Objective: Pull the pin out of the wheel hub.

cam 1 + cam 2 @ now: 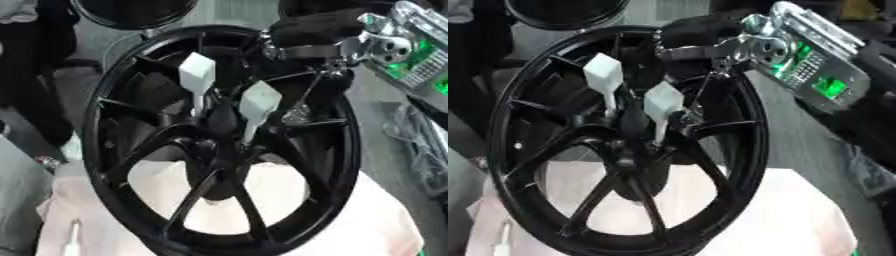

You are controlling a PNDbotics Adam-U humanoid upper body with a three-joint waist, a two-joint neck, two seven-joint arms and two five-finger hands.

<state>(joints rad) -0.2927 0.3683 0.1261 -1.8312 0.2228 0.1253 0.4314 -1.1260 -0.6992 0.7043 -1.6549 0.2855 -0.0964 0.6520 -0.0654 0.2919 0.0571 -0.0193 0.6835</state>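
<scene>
The right hand (697, 37), a dark mass by the right-side pin in the wheel hub (627, 145), cannot be judged open or closed. Two white-headed pins (197, 75) (260, 102) are seated at the centre; extraction is outstanding.

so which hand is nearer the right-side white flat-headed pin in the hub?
Right. The right hand has its fingers by the head of that white flat-headed pin; the left hand shows in neither view.
</scene>
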